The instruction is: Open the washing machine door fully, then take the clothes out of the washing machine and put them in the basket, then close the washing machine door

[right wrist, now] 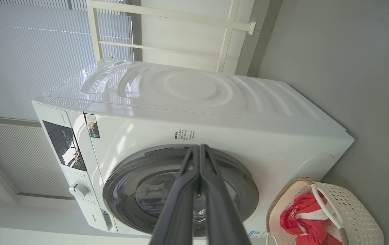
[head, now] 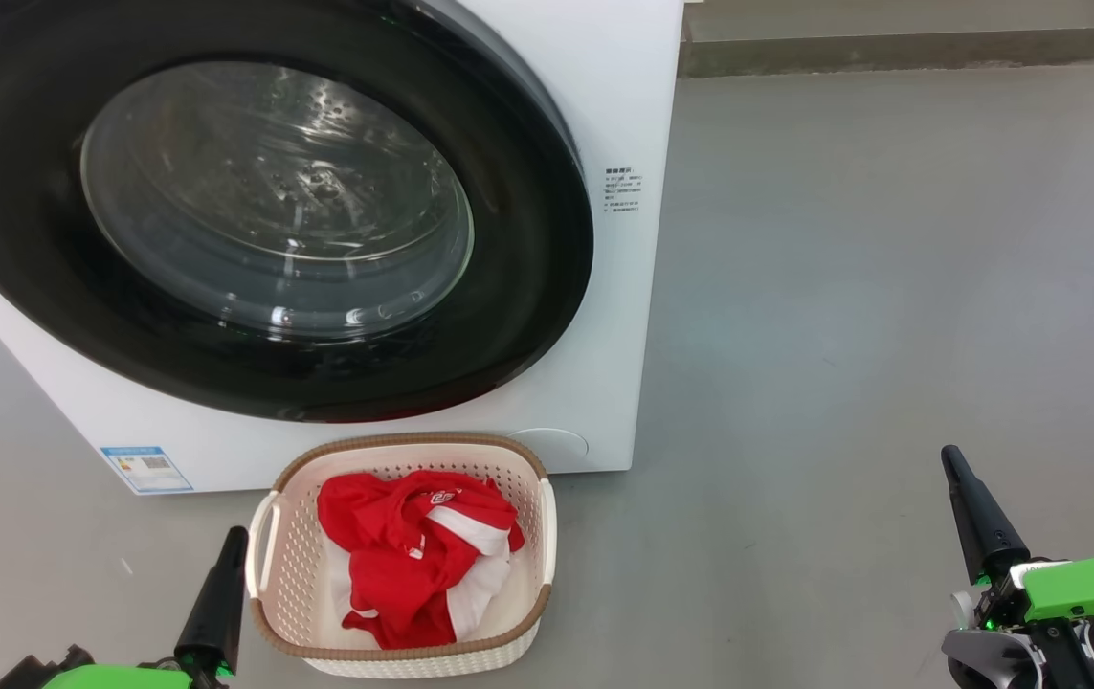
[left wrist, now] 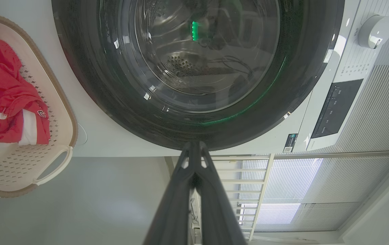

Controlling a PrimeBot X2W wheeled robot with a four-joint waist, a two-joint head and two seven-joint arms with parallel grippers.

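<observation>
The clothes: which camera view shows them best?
Head view: the clothes lie whole, seen from above, in the basket. The left wrist view crops them at its edge; the right wrist view shows them small, partly behind a handle.

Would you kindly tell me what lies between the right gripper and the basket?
Only bare grey floor, as the head view shows, separates the right gripper from the basket.
</observation>
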